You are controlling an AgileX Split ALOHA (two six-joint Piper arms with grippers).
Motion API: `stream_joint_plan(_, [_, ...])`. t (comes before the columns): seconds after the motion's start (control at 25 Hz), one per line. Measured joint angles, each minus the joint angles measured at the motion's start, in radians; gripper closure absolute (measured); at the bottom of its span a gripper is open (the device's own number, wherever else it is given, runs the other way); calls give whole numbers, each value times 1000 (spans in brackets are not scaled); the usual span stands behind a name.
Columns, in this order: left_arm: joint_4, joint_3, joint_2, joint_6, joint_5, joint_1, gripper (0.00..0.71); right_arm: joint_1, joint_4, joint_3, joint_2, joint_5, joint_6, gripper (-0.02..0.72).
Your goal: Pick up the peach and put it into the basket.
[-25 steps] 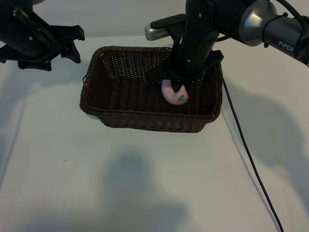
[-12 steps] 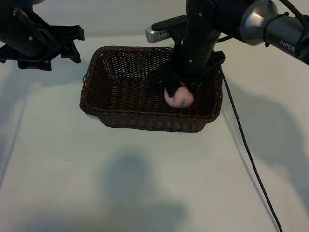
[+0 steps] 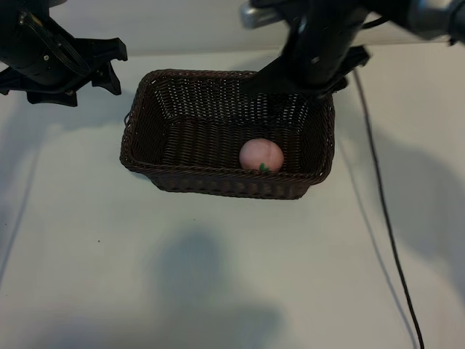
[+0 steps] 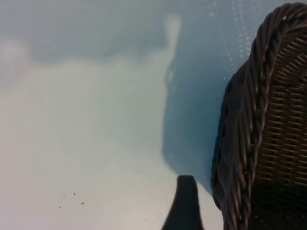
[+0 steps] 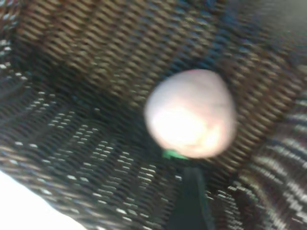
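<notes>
Peach lying in the basket, both arms clear of it.

On the white tabletop [image 3: 218, 262] stands the basket [image 3: 145, 156]; the peach [image 3: 261, 155] rests on its floor against the near wall, toward the right end, touched by nothing. Above the far rim hangs the right gripper [image 3: 305, 76], jaws spread and empty. Off the far left corner sits the left gripper [image 3: 102, 69], jaws spread, holding nothing.

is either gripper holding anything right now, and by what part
Nothing is held. The peach lies free in the basket, the right gripper above it; the left gripper is parked, empty.
</notes>
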Motion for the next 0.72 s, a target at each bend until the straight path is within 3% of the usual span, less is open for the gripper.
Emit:
stream_joint_plan(0.32, [0, 0, 0, 0, 1, 0, 126, -163, -93, 0, -26, 81, -1, 140])
stream_joint_plan(0.72, [0, 0, 0, 0, 1, 0, 126, -229, -110, 0, -26, 106, -5, 141])
